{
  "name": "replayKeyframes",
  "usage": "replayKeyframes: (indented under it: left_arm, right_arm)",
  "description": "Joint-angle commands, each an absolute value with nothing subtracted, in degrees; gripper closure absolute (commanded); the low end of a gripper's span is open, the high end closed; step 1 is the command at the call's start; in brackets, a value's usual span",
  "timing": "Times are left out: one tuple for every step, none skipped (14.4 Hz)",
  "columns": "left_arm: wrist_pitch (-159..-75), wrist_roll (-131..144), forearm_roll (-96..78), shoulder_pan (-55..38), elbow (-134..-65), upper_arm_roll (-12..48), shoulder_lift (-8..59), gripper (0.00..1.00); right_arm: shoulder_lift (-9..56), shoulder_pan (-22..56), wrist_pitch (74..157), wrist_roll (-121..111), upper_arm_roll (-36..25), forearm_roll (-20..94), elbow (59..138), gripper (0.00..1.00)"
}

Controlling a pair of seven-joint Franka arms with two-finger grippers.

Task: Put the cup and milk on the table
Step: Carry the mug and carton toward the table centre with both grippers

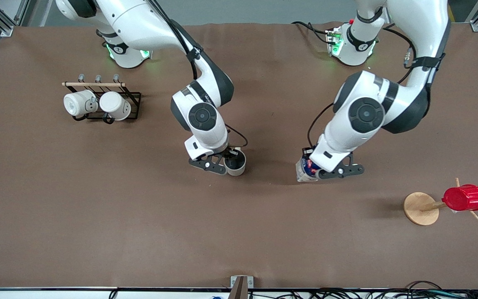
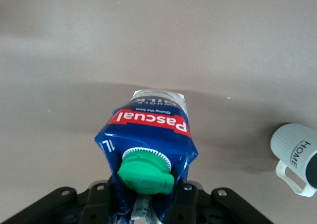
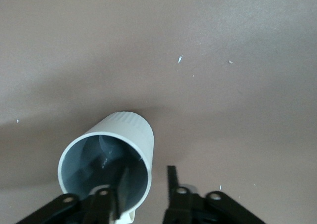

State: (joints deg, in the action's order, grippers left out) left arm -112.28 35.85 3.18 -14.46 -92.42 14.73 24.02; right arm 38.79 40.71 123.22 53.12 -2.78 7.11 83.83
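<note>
The cup stands upright on the brown table near the middle. My right gripper is open over it, one finger inside the cup and the other outside, clear of the wall; the gripper shows in the right wrist view. My left gripper is shut on the top of the milk carton, toward the left arm's end from the cup. In the left wrist view the gripper clamps the carton below its green cap, and the cup shows beside it. Whether the carton's base touches the table is unclear.
A black wire rack with two printed white mugs stands toward the right arm's end. A red ribbed cup hangs on a wooden stand toward the left arm's end, nearer the front camera.
</note>
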Motion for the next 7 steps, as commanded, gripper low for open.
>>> replayKeyframes:
  left_arm:
    - [-110.4, 38.4, 2.9, -17.5, -87.2, 14.7, 26.2, 0.83]
    - [-110.4, 39.9, 2.9, -18.6, -85.9, 14.7, 27.2, 0.83]
    - [-110.4, 41.4, 2.9, -19.6, -85.3, 14.7, 27.8, 0.83]
    - [-110.4, 42.8, 2.9, -20.5, -84.5, 14.7, 28.1, 0.83]
    - [-110.4, 43.2, 2.9, -21.1, -83.9, 14.7, 28.7, 0.83]
    - [-110.5, 43.9, 2.9, -21.8, -83.8, 14.7, 29.0, 0.85]
    - [-110.6, 45.3, 3.0, -22.9, -83.7, 14.6, 29.4, 0.85]
  right_arm:
    - [38.7, 40.7, 122.4, 53.3, -2.9, 7.2, 82.8, 0.00]
    - [38.4, 40.5, 122.2, 53.1, -2.9, 7.2, 82.7, 0.00]
    - [37.8, 40.1, 122.0, 53.1, -3.1, 7.3, 82.7, 0.00]
    - [37.3, 39.6, 121.6, 53.1, -3.1, 7.3, 82.7, 0.00]
    - [36.3, 39.2, 120.7, 53.0, -3.2, 7.2, 82.8, 0.00]
    - [34.2, 38.6, 119.2, 52.9, -3.3, 7.0, 82.8, 0.00]
    - [32.8, 38.0, 118.0, 52.0, -3.9, 6.5, 82.8, 0.00]
